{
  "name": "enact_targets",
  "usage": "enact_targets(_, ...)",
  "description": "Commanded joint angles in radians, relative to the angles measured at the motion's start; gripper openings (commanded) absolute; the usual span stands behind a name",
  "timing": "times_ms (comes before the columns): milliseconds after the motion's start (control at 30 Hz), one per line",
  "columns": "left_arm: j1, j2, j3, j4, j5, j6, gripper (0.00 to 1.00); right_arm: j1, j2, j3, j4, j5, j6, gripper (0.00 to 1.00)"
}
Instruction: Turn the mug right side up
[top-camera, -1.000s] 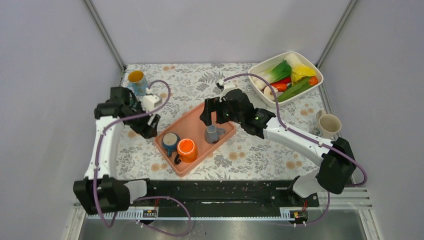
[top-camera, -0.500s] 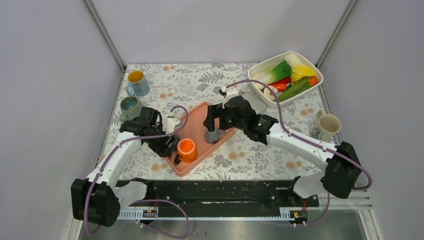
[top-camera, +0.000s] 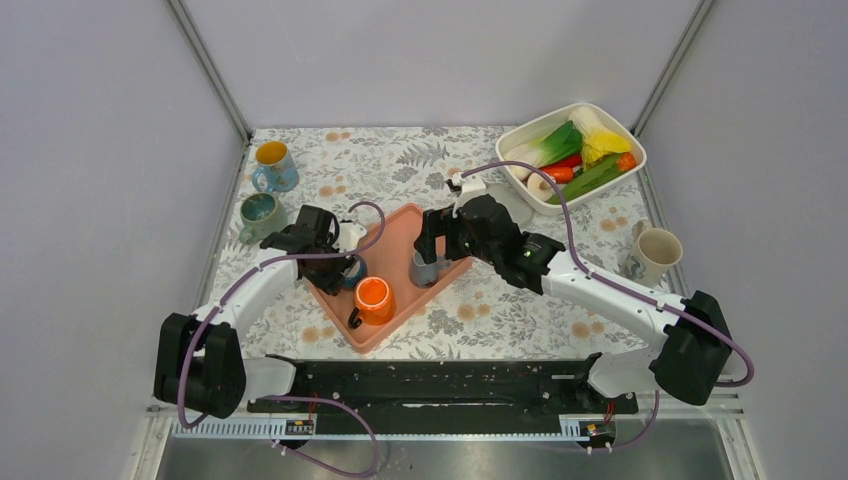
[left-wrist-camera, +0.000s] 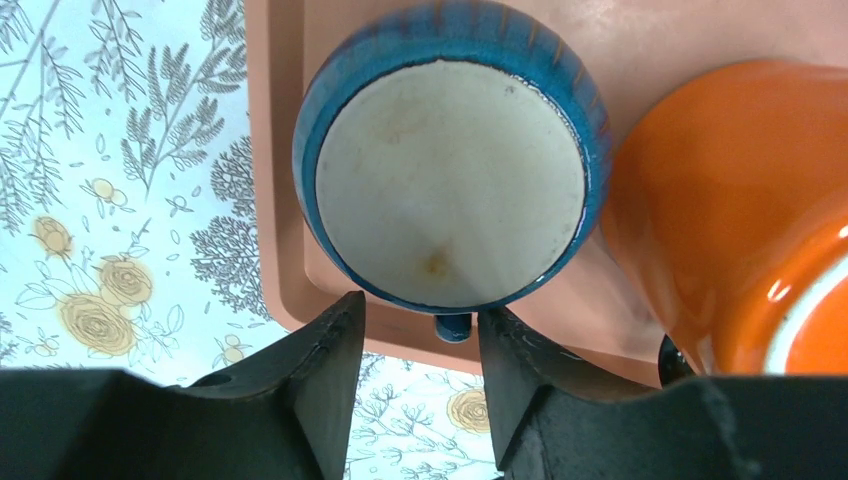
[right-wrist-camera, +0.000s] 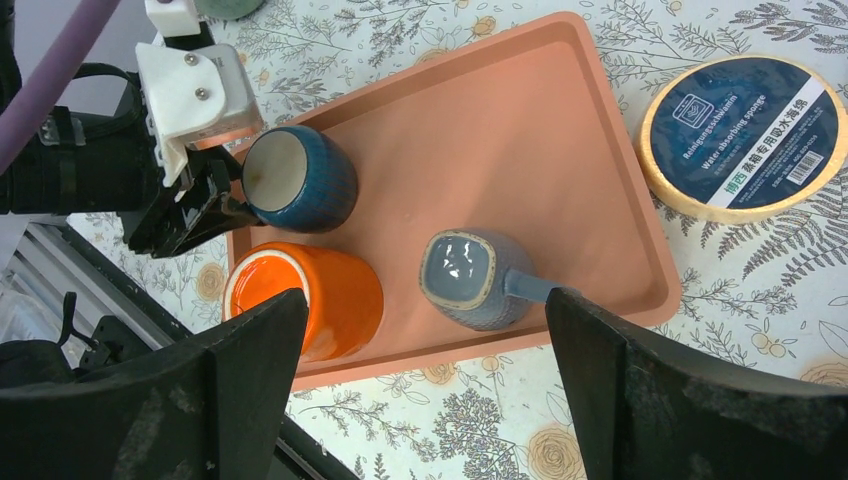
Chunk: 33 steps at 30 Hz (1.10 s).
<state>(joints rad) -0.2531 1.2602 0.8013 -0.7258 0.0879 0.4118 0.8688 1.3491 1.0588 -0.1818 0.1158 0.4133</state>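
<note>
The tray (right-wrist-camera: 520, 150) is probably loose, so a sideways shove on any mug may slide it. Above the tray's right side the right gripper (right-wrist-camera: 425, 296) hangs with fingers spread wide, holding nothing. At the tray's left rim the left gripper (left-wrist-camera: 420, 312) sits low, fingers apart on either side of a handle, not pinching it. The orange mug (right-wrist-camera: 305, 295), seemingly base up at the tray's near corner, stands just beside the blue mug (left-wrist-camera: 450, 180), which is base up at the left rim and likely the one meant. Tipping the blue one could knock the orange one over. The grey mug (right-wrist-camera: 470, 278), base up by the right rim, stands apart. The blue handle (left-wrist-camera: 452, 326) offers a thin hold, so the mug may swing or slip once raised.
</note>
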Motion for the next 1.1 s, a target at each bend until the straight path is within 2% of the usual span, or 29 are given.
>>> enact_targets(0,0.006,0.041,0.028,0.090,-0.008,0.008,0.47,0.008,-0.028,0.002,0.020,0.020,-0.018,0.99)
enact_targets(100,0.011,0.112,0.047,0.028,0.039,0.021,0.47,0.009,-0.040,-0.007,0.018,0.027,-0.023,0.99)
enact_targets(200,0.012,0.137,0.033,0.055,0.057,0.018,0.44,0.009,-0.049,-0.012,0.019,0.034,-0.029,0.99)
enact_targets(367,0.014,0.137,0.045,0.091,0.086,-0.004,0.22,0.009,-0.057,-0.014,0.018,0.023,-0.028,0.99)
enact_targets(400,0.014,0.134,0.049,0.095,0.092,-0.007,0.21,0.009,-0.058,-0.018,0.018,0.024,-0.028,0.99)
enact_targets(433,0.014,0.132,0.052,0.100,0.093,-0.011,0.21,0.009,-0.060,-0.020,0.018,0.026,-0.029,0.98)
enact_targets(567,0.014,0.137,0.058,0.102,0.107,-0.011,0.38,0.008,-0.058,-0.019,0.013,0.029,-0.027,0.98)
enact_targets(733,0.013,0.158,0.062,0.140,0.117,-0.031,0.37,0.008,-0.050,-0.011,0.012,0.023,-0.027,0.99)
enact_targets(833,0.014,0.163,0.065,0.151,0.136,-0.043,0.27,0.009,-0.048,-0.010,0.010,0.022,-0.025,0.99)
enact_targets(867,0.013,0.166,0.065,0.155,0.141,-0.045,0.19,0.009,-0.048,-0.009,0.009,0.025,-0.025,0.98)
enact_targets(900,0.013,0.163,0.065,0.156,0.150,-0.047,0.05,0.009,-0.048,-0.008,0.008,0.024,-0.026,0.98)
enact_targets(933,0.015,0.161,0.067,0.160,0.160,-0.051,0.00,0.008,-0.047,-0.007,0.006,0.024,-0.027,0.99)
enact_targets(1067,0.057,0.130,0.103,0.163,0.235,-0.078,0.00,0.008,-0.045,0.003,0.004,0.021,-0.033,0.98)
